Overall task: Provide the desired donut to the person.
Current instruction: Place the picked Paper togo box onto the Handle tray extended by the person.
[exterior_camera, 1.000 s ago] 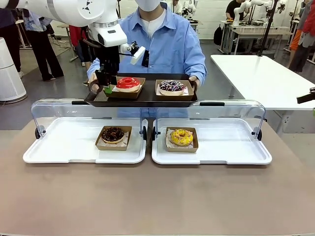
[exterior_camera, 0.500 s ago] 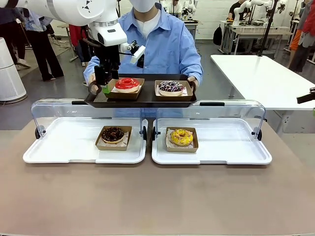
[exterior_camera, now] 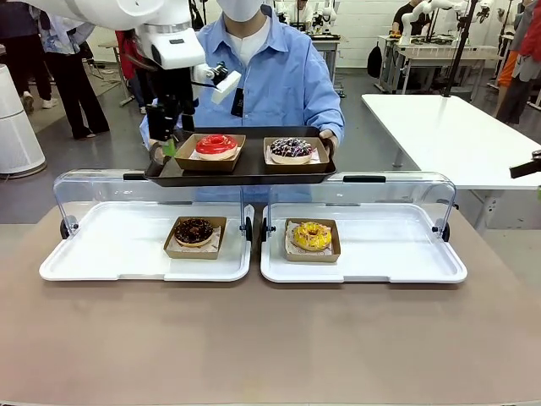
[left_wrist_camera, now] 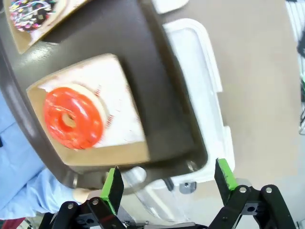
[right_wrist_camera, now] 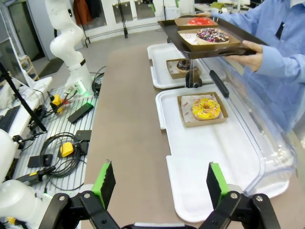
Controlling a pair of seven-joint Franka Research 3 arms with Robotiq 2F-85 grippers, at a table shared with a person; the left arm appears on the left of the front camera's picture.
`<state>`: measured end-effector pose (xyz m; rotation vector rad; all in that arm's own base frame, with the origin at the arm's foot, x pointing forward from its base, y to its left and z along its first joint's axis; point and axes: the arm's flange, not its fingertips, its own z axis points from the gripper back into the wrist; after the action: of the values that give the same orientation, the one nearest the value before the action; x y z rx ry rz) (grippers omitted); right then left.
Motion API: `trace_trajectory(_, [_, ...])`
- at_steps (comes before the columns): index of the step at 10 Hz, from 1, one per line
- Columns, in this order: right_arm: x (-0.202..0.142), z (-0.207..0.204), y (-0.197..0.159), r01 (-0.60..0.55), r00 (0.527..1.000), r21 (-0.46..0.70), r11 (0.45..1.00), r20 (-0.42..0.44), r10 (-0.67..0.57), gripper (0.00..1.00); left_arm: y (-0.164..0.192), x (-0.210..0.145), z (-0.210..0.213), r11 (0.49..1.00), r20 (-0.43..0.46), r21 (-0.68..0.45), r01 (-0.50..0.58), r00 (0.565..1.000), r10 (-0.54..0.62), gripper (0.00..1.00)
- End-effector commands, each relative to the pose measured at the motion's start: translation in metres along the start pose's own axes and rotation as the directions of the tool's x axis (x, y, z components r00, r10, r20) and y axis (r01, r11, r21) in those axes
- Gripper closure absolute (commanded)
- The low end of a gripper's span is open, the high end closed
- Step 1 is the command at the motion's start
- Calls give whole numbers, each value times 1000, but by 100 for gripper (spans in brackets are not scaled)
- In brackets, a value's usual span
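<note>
Red donut on the person's tray
The glossy red-iced donut [exterior_camera: 216,144] sits in a cardboard boat on the dark tray [exterior_camera: 245,169] the person [exterior_camera: 279,76] holds. The left gripper [exterior_camera: 166,145] hovers beside it, jaws wide, empty.

A white left arm [exterior_camera: 161,34] with rounded glossy housings was pictured, ending in a black left gripper [left_wrist_camera: 167,183] fitted with green pads [left_wrist_camera: 113,188] and silver screws. The same black frame and green pads were seen on the right gripper [right_wrist_camera: 159,183]. A light blue button-up shirt over a white tee was worn by the person [exterior_camera: 275,76], with a black clip at the chest.
</note>
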<state>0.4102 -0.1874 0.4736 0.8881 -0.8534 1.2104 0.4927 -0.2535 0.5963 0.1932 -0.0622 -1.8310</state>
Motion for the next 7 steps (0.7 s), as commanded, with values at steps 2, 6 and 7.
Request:
trace_trajectory(2, [1, 0, 1, -4, 1000, 4, 1000, 7, 4, 0, -83, -62, -23, 999, 28, -20, 33, 999, -32, 0])
trace_trajectory(6, [1, 0, 1, -4, 1000, 4, 1000, 7, 4, 0, -138, -116, -46, 999, 72, 5, -35, 997, 35, 0])
trace_trajectory(7, [1, 0, 1, -4, 1000, 4, 1000, 7, 4, 0, -143, -126, -51, 998, 86, 4, -58, 995, 58, 0])
